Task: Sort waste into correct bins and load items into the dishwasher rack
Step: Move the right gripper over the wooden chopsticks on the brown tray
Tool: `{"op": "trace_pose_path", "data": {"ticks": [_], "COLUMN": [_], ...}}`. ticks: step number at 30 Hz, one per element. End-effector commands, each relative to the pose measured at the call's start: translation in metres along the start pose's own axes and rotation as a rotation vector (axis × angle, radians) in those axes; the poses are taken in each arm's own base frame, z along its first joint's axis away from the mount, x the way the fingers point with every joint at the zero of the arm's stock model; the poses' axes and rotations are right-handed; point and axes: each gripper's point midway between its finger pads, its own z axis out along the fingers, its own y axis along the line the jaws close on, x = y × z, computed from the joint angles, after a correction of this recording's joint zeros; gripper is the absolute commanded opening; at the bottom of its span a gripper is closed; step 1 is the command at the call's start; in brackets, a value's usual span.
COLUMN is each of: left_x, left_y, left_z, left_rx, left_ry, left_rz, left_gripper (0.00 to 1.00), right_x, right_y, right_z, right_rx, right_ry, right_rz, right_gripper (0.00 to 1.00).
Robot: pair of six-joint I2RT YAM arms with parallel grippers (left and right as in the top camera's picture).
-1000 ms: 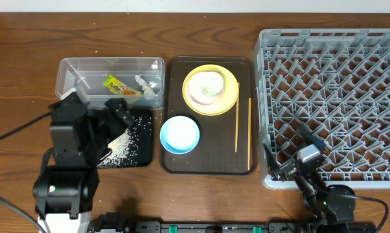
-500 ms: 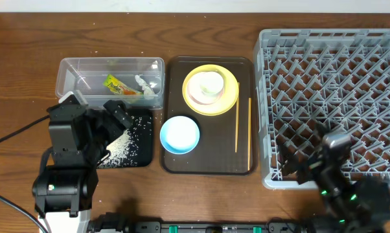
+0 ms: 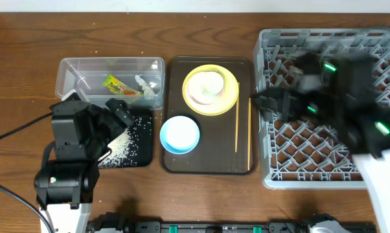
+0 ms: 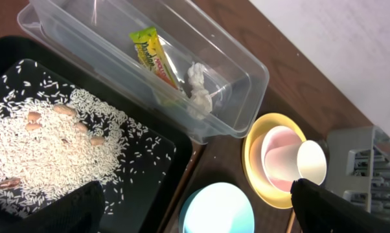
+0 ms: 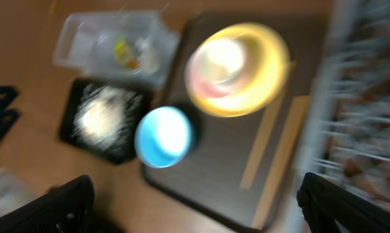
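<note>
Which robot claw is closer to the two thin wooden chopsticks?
Right. The right gripper hovers just right of the chopsticks; the left gripper is far off, above the shallow black tray.

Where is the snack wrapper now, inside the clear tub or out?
Inside: the snack wrapper lies on the floor of the clear tub, beside the crumpled tissue.

Clear glossy plastic tub (image 4: 240, 77); matt grey plastic rack (image 3: 324, 58); wood-grain table (image 3: 26, 39); 2 wooden chopsticks (image 3: 237, 126).
</note>
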Motion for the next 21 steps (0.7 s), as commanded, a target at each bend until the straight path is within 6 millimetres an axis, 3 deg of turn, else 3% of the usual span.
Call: {"op": "trace_pose_path", "data": {"ticks": [1,3,8,9,12,13,17,21], "left_x": [-0.004,-0.003,-0.001,0.0,0.002,0.002,0.004,0.006], "left_y": [0.0,0.001,0.004,0.004,0.006,0.006,0.008,0.01], "left_z": [0.002,0.005,0.012,0.014,0.018,0.02,0.026,0.031], "left_rx": [-0.013,-0.02,-0.037,-0.041,-0.053,-0.056,-0.071,-0.084], "left_ry": [-0.003,0.007,0.028,0.033,0.047,0.051,0.07,0.086], "left_rz": [-0.004,-0.005,-0.006,-0.006,-0.007,-0.007,-0.008,-0.009], "left_gripper": [0.94,0.94,0.95,0.95,0.95,0.95,0.95,0.95], "right_x": [0.011,0.014,0.036,0.041,0.055,0.059,0.076,0.083], "right_y": [0.037,0.045,0.049,0.047,0.038,0.034,0.003,-0.027], "right_z": [0.04,0.071,0.121,0.131,0.156,0.162,0.181,0.18], "right_rx": [-0.145,-0.159,-0.168,-0.158,-0.097,-0.069,0.168,0.392], "right_ry": [0.136,0.179,0.322,0.348,0.402,0.413,0.426,0.39], "right_rz": [0.027,-0.003,0.075,0.087,0.087,0.096,0.146,0.169], "right_gripper": [0.99,0.99,0.97,0.81,0.19,0.11,0.01,0.01]}}
